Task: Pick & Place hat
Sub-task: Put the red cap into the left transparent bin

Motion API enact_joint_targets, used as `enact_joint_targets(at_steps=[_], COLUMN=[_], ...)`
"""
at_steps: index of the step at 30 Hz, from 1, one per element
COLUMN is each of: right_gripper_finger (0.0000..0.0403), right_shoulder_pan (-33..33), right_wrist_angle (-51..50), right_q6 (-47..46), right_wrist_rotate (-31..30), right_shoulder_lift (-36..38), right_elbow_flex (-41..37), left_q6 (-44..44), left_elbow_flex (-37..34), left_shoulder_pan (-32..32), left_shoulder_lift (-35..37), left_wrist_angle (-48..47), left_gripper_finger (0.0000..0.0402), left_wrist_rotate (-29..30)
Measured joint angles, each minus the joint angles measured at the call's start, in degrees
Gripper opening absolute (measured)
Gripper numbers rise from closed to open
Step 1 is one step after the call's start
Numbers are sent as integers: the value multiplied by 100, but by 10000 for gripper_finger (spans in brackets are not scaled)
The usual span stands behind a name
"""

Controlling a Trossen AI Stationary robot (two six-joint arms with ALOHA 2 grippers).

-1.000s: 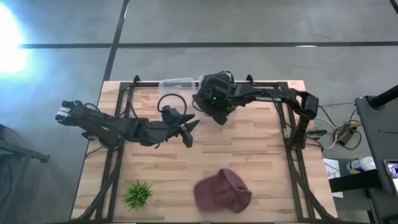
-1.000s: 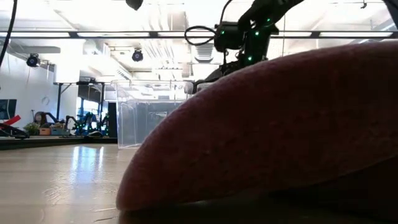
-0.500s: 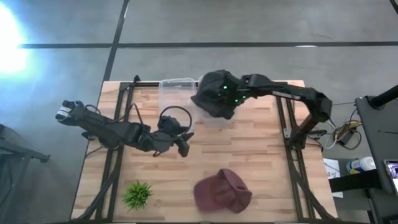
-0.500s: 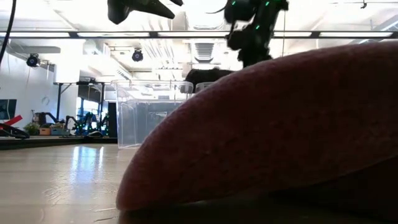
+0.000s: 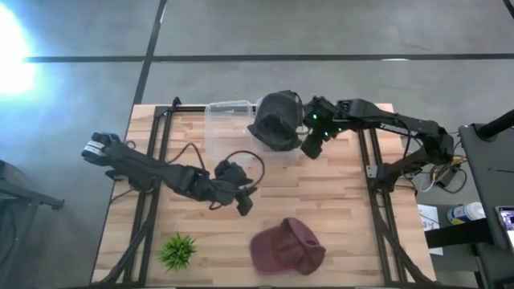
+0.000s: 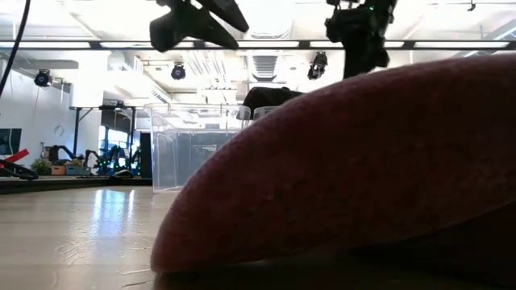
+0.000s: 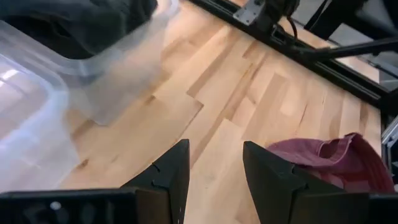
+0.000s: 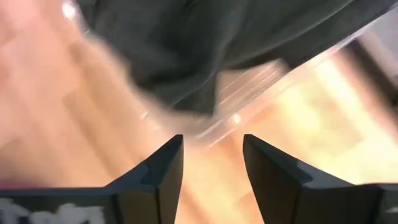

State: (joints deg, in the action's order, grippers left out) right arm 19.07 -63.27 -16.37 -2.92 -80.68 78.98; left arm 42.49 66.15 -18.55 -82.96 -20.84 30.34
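A dark hat (image 5: 277,120) lies in and over the right one of two clear plastic bins (image 5: 229,128) at the table's far edge; part of it drapes over the rim (image 8: 205,43). My right gripper (image 5: 311,144) stands open just right of the hat, clear of it (image 8: 211,149). A maroon cap (image 5: 287,245) rests crown up on the table near the front edge and fills the low view (image 6: 363,177). My left gripper (image 5: 241,201) hovers open over the table's middle, between bins and cap (image 7: 214,158).
A small green plant (image 5: 178,250) stands at the front left. Black frame rails (image 5: 157,160) run along both table sides. Bare wood (image 7: 205,93) lies between the bins and the maroon cap.
My right gripper has let go of the dark hat and drawn back toward the table's right edge; the hat now rests in the right one of the two bins. My left gripper has come toward the near edge, closer to the maroon cap.
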Motion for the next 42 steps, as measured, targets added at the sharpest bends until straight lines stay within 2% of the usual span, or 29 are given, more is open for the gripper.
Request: enact_joint_targets(at_steps=[2, 4, 6, 10, 14, 16, 20, 29, 37, 42], right_gripper_finger=[171, 178, 182, 182, 181, 182, 185, 185, 185, 185], right_shoulder_pan=[-185, -477, -883, -1844, -2743, -3055, -3472, -3521, -3519, -3525], right_wrist_angle=[18, 40, 49, 272, 1356, 2105, 2945, 3112, 3046, 2603], right_q6=[-126, -395, -767, -1579, -2183, -2205, -1511, 31, 511, 617], right_wrist_rotate=[470, 1199, 1510, 1499, 1329, 1191, 967, 711, 762, 953], right_shoulder_lift=[169, 352, 477, 725, 777, 746, 349, -899, -1878, -2229], right_elbow_flex=[-277, -615, -1038, -1905, -2568, -2685, -2737, -2081, -1117, -751], left_q6=[0, -8, -84, -173, -155, -151, -30, 163, 67, 67], left_elbow_flex=[0, 0, 0, 0, 17, 24, 24, 24, 17, 13], left_shoulder_pan=[0, 0, 0, -32, -66, -91, -197, -476, -557, -564], left_shoulder_lift=[-208, -470, -772, -1360, -1798, -1961, -2151, -2125, -2125, -2125], left_wrist_angle=[126, 388, 746, 1320, 1580, 1680, 1633, 1580, 1240, 1176], left_gripper_finger=[145, 145, 145, 145, 145, 145, 145, 145, 145, 145], left_wrist_rotate=[-138, -421, -848, -1826, -2452, -2730, -3180, -3162, -2875, -2857])
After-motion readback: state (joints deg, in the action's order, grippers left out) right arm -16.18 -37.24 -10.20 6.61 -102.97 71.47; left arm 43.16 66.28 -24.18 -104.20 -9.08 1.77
